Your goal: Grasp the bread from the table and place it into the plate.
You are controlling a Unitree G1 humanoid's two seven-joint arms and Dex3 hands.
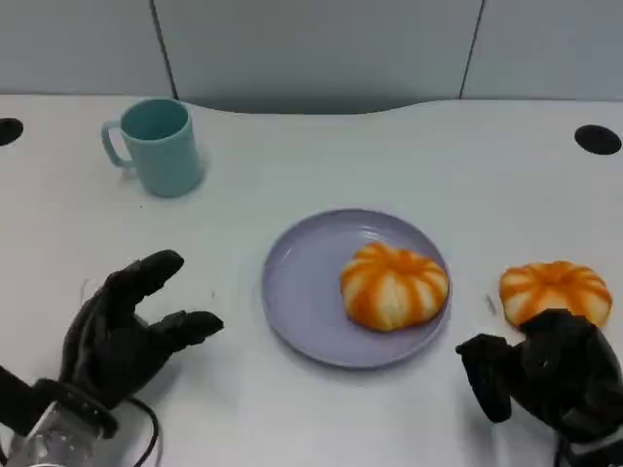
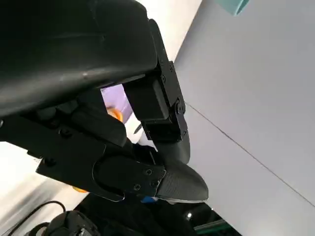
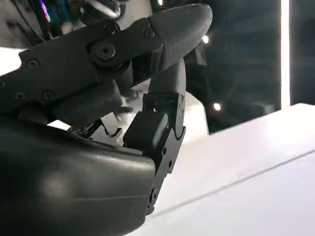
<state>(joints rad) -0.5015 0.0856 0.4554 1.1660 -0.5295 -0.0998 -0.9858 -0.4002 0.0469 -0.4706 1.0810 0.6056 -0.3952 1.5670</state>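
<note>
Sitting in the middle of the white bench [image 1: 506, 195]: a lilac plate [image 1: 302, 292], already carrying one orange-and-white striped bread [image 1: 394, 285] on the half facing the second bun. Lying just off the plate's rim, out on the bare bench: another bread [image 1: 555, 289] of the same kind, not touching the plate.

Hovering right next to that outside bun, on the side nearest the robot: the right hand [image 1: 545, 375], fingers curling in loosely but not gripping anything, nothing between them in the right wrist view [image 3: 162, 73] either. Looking like it's touching or just about touching the bun's near edge, can't tell which.

Hovering above the bench on the opposite side of the plate: the left hand [image 1: 127, 326], fingers spreading apart and pointing toward the plate, holding nothing. Showing the same in the left wrist view, with black fingers [image 2: 147, 167] stretching out and a sliver of plate behind them.

Standing well beyond the plate, toward the far edge on the left hand's side: a teal mug [image 1: 156, 146], upright, handle pointing away from the plate.
</note>
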